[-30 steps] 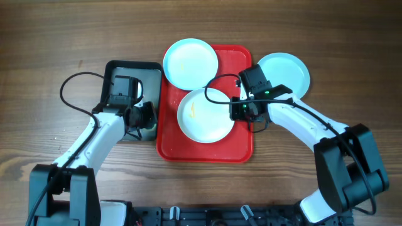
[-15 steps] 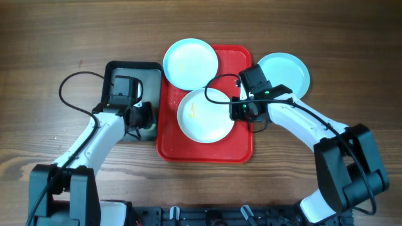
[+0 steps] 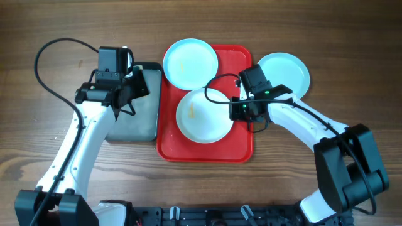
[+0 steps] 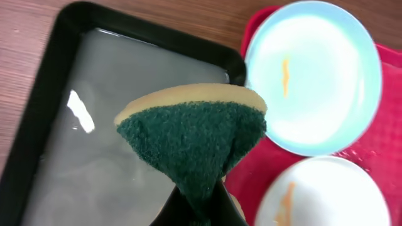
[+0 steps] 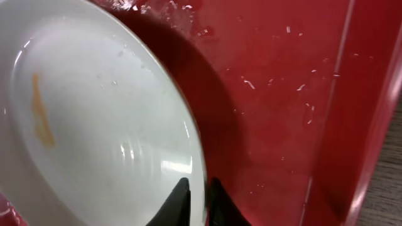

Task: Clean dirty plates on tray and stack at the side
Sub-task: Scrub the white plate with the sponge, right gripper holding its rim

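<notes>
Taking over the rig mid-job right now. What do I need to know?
Left gripper: shut on the sponge, above the water pan.
Right gripper: shut on the rim of the white plate, which is on the tray and has an orange smear.
Smeared blue plate: at the tray's far left corner.
Other blue plate: on the table right of the tray, looks clean.
Left: scrub both tray plates, stack them beside it.

No writing, label or number readable on the plates (image 3: 190,63) or tray (image 3: 201,152).
</notes>
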Available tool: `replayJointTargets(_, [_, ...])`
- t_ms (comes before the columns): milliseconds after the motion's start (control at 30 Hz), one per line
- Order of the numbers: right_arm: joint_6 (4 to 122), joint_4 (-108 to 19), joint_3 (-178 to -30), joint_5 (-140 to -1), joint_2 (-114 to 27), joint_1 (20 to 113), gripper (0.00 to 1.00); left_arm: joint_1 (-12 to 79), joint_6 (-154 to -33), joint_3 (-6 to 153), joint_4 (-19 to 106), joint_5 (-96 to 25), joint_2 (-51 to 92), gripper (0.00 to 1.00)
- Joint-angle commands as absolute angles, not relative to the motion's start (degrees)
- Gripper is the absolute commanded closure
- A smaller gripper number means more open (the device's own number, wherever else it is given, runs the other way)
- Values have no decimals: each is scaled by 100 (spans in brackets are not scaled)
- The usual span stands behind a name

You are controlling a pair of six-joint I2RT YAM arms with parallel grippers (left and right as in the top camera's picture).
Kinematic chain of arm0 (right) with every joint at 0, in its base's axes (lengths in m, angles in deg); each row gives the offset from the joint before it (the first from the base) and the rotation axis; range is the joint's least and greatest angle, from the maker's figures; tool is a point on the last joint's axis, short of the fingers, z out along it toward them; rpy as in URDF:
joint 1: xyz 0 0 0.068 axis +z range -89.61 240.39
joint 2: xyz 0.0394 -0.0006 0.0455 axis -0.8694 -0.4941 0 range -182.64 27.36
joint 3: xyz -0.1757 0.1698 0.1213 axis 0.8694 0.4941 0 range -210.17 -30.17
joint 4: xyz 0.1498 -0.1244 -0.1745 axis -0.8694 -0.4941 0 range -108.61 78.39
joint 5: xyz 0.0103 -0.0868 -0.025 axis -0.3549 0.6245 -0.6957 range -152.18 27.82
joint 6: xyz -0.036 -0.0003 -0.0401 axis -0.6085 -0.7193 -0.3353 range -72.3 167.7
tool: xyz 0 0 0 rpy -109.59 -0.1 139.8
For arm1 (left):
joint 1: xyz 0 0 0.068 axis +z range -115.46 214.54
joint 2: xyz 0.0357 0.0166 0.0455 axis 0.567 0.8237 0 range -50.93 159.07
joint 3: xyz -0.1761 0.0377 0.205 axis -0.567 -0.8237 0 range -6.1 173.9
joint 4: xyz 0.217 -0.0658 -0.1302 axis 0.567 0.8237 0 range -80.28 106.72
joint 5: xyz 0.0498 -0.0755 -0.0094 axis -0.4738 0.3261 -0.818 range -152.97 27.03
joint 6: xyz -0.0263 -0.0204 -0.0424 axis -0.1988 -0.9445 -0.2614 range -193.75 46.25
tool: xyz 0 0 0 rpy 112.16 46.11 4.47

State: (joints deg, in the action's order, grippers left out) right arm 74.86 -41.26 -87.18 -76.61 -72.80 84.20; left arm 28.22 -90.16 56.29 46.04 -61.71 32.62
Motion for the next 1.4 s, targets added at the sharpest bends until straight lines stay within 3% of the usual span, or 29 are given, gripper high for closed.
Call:
replayJointTargets(0, [7562, -4130, -8666, -8033, -7295, 8440, 91, 2826, -8898, 5734, 4669, -5465, 3222, 96])
replayJointTargets(133, [7641, -4139, -8666, -8026, -7295, 8641, 90, 2673, -8898, 5710, 4687, -5128, 3299, 96])
replayJointTargets(300, [7643, -4054, -8666, -7806, -7295, 8814, 68, 2290, -8896, 5680, 4687, -5082, 3430, 96])
replayJointTargets(400, [7685, -4047, -8666, -7533, -7295, 8814, 65, 2035, -8804, 5680, 4667, -5124, 3675, 96])
replayJointTargets(467, [7680, -4004, -8666, -7489, -7295, 8814, 66, 1910, -8640, 5680, 4669, -5122, 3893, 96])
replayJointTargets(533, [7676, -3927, -8666, -7460, -7295, 8814, 75, 1812, -8570, 5680, 4658, -5148, 4149, 96])
replayJointTargets(733, [7682, -3813, -8666, -7445, -7295, 8814, 92, 1672, -8343, 5680, 4501, -5144, 4621, 96])
replayJointTargets(833, [7678, -3796, -8666, -7443, -7295, 8814, 92, 1598, -8294, 5680, 4508, -5144, 4654, 96])
replayJointTargets(967, [7678, -3792, -8666, -7369, -7295, 8814, 79, 1589, -8294, 5680, 4512, -5144, 4654, 96])
replayJointTargets(1067, [7680, -3794, -8666, -7358, -7330, 8818, 79, 1589, -8294, 5675, 4516, -5144, 4658, 96])
replayJointTargets(1200, [7807, -3730, -8666, -7364, -7507, 8818, 80, 1589, -8294, 5662, 4608, -5146, 4658, 96])
replayJointTargets(1367, [7814, -3709, -8666, -7364, -7520, 8818, 94, 1591, -8294, 5396, 4484, -5146, 4661, 96])
